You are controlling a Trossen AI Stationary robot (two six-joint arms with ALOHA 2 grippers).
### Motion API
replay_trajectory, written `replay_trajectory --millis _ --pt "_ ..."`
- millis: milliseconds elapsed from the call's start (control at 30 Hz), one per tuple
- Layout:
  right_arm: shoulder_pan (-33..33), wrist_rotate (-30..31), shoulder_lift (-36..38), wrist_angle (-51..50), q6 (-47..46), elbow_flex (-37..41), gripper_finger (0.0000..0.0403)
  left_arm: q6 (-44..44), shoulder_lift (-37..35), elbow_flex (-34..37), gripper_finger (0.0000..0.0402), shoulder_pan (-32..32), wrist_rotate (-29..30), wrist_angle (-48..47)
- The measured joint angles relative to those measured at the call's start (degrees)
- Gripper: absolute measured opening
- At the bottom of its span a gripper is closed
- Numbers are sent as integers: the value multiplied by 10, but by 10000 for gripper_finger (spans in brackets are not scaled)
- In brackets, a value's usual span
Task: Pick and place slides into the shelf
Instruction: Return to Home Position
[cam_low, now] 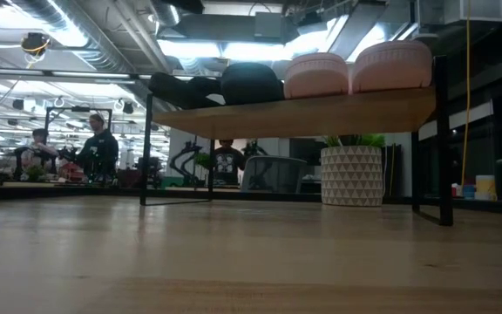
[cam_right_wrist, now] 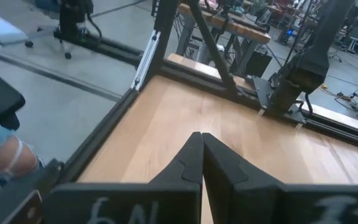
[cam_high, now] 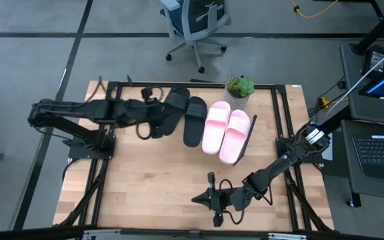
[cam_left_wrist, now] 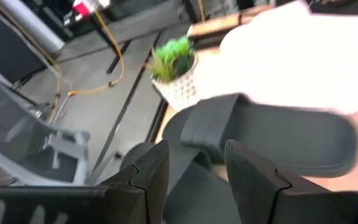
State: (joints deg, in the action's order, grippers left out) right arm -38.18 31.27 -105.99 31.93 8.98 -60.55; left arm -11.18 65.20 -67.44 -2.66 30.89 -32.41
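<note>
The shelf (cam_high: 265, 117) stands at the table's far side, and all the slides lie on its wooden top. Two pink slides (cam_high: 227, 131) lie side by side at the right, also seen in the low view (cam_low: 356, 70). One black slide (cam_high: 194, 120) lies left of them. The other black slide (cam_high: 173, 109) is leftmost, and my left gripper's (cam_high: 157, 125) open fingers are above it. My right gripper (cam_high: 202, 198) is shut and empty, low near the table's near edge. My left gripper is part open and empty above the leftmost black slide, which shows beyond the gap. The fingers come roughly level from the table's left. The slide lies on the shelf top.
A potted plant in a white patterned pot (cam_high: 239, 90) stands behind the shelf's far right. The wooden tabletop (cam_high: 159, 180) stretches between the shelf and the near edge. An office chair (cam_high: 195, 23) and people at desks (cam_low: 94, 148) are beyond the table.
</note>
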Motion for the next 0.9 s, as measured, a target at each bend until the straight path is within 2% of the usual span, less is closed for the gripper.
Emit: replay_trajectory --millis 300,600,800,900 --pt "0 -15 51 -18 -12 0 9 41 -62 0 145 -63 1 -15" --pt "3 -20 155 -148 -40 0 9 66 -124 0 145 -123 0 -59" --pt "24 -139 239 -276 -39 0 9 82 -193 49 145 -141 -5 -65" --pt "37 -172 272 -321 -40 0 9 78 -238 94 145 -146 -5 -48"
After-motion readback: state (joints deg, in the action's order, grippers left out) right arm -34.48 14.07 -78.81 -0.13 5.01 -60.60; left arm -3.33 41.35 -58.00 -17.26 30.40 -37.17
